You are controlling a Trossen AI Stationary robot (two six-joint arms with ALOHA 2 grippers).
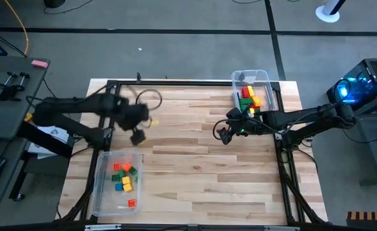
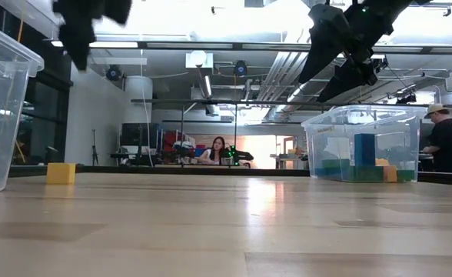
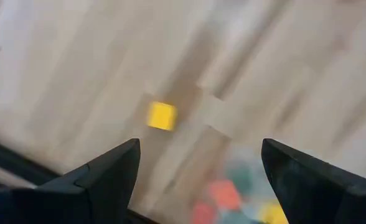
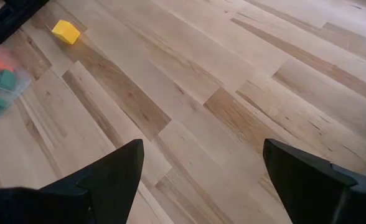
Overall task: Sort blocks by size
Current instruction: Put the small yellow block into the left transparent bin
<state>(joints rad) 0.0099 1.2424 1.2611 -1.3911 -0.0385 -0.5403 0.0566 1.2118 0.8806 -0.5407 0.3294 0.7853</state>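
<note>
Loose block: one small yellow block [image 1: 153, 122] sits alone on the bare table [image 1: 188, 160], near the far-left edge, outside both bins.

Handling: I'd judge it light, hard plastic, stiff and a bit slick on its smooth sides. Pinch it across two opposite flat faces, low on the body, not over the studs.

Left bin: a clear bin [image 1: 102, 199] at the near-left of the table holds about seven short blocks [image 1: 124, 176], red, orange, green, blue and yellow; the small pile makes an exact count uncertain.

Right bin: a second clear bin [image 1: 265, 77] at the far-right holds a heap of blocks [image 1: 249, 97], red, yellow, green and blue, too tangled to count from here.

Left gripper: the left gripper [image 1: 137, 136] hangs above the table between the yellow block and the left bin, fingers spread wide with nothing between them; its wrist view shows the yellow block down below on the wood.

Right gripper: the right gripper [image 1: 224, 133] hangs over mid-table, just beside the right bin, fingers spread wide and empty.

Count: two arms, two bins, one stray block on the wood.

Beyond the table: a seated person [image 2: 217, 150] far back, another person [image 2: 449, 138] at the right edge.
</note>
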